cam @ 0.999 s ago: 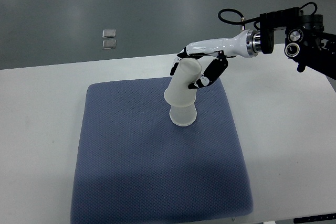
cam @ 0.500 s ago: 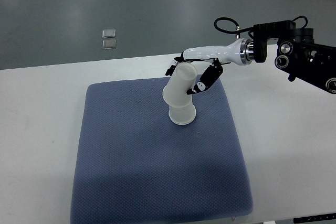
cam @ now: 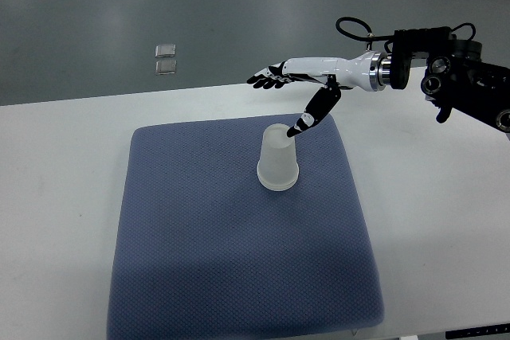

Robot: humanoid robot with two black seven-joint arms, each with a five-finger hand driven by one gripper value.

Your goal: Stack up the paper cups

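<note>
Now we have our right hand [cam: 296, 93] spread open above the far edge of the blue mat [cam: 199, 260], holding nothing: the four fingers reach flat toward the left, and the thumb [cam: 312, 114] points down so that its tip sits right at the top of the paper cup stack [cam: 278, 162], touching it or very nearly; we cannot tell which. That stack stands upside down and upright on the far middle part of the mat, wide rim on the fabric, and from this steep view it reads as one cup seated over another, though we cannot count the layers with certainty. Our left arm is out of the picture. We judge the stacking itself to be done or close to it, so the risk lies in how we leave. If the thumb drags sideways as the arm moves off to the right, it could catch the top and tip the light stack over, since the soft mat gives it a poor footing. A thumb pressing down off-centre could also tilt the upper cup and jam it crookedly. Lifting straight up first seems the safer course. Two small clear objects [cam: 166, 59] lie on the grey floor beyond the white table [cam: 430, 220], well apart from the work.
</note>
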